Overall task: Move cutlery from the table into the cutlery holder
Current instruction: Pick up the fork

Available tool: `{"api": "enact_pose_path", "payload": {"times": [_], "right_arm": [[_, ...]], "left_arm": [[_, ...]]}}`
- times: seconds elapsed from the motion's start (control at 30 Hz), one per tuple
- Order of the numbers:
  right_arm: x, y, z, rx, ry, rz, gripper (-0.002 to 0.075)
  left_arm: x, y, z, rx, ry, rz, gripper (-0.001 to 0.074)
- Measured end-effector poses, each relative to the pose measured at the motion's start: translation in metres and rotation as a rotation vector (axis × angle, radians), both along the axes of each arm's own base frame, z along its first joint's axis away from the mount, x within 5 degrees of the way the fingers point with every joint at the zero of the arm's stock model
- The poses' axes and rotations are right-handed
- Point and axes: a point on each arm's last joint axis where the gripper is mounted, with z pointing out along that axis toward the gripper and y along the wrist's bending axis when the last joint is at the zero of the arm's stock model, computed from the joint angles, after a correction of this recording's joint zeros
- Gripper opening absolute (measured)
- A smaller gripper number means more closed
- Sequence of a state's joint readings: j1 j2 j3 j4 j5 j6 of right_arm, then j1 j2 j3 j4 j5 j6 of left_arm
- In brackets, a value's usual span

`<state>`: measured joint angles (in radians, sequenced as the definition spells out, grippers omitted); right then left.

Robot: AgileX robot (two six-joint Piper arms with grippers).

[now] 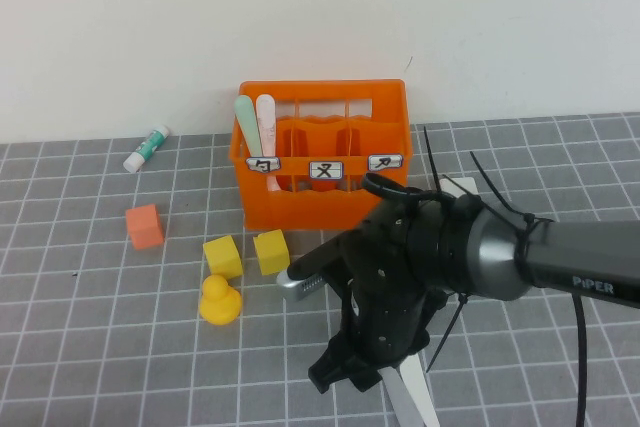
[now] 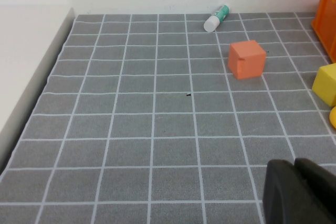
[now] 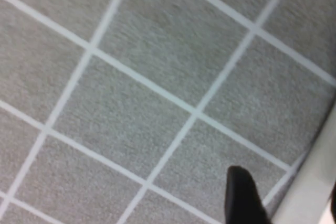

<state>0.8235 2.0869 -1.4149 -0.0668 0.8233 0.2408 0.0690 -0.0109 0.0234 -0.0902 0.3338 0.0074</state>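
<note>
Right gripper (image 1: 362, 372) sits low over the table (image 1: 100, 347) at the near edge; its arm covers most of what lies beneath. A cream-white knife (image 1: 412, 397) shows only as a pale strip below the wrist, cut off by the high view's bottom edge. A grey piece (image 1: 300, 282) pokes out left of the arm, the rest hidden, kind unclear.

Right wrist view blurred: one dark finger (image 3: 240, 195) and a pale edge (image 3: 310, 187), both cropped.

Left gripper (image 2: 299, 192) cropped at the left wrist view's corner. Label marks on the cutlery holder (image 1: 300, 207) too small to read.
</note>
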Motion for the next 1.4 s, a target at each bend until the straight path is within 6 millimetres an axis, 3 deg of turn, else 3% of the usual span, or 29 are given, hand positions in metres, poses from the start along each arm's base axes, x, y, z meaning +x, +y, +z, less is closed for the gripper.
{"api": "enact_pose_path", "payload": {"times": [0.5,0.63,0.73,0.93,1.07,1.3,1.4], "right_arm": [[0.0,0.0,-0.018,-0.054,0.013,0.001,0.0338],[0.001,0.001,-0.019,-0.054,0.013,0.001,0.0262],[0.001,0.002,-0.018,-0.043,0.019,-0.006,0.0147],[-0.002,0.005,-0.018,-0.033,0.022,0.008,0.0151],[-0.008,0.008,-0.008,-0.028,-0.01,0.05,0.0151],[-0.015,0.014,0.042,0.055,-0.151,0.117,0.0151],[-0.016,0.015,0.051,0.08,-0.182,0.126,0.0151]], "left_arm": [[0.0,0.0,0.0,0.0,0.0,0.0,-0.0001],[0.0,0.0,0.0,0.0,0.0,0.0,-0.0001],[0.0,0.0,0.0,0.002,0.0,-0.001,-0.0001],[0.0,0.0,0.0,0.002,0.0,-0.001,-0.0001],[0.0,0.0,0.0,0.002,0.0,-0.001,-0.0001],[0.0,0.0,0.0,0.002,0.0,-0.001,-0.0001],[0.0,0.0,0.0,0.002,0.0,-0.001,-0.0001]]}}
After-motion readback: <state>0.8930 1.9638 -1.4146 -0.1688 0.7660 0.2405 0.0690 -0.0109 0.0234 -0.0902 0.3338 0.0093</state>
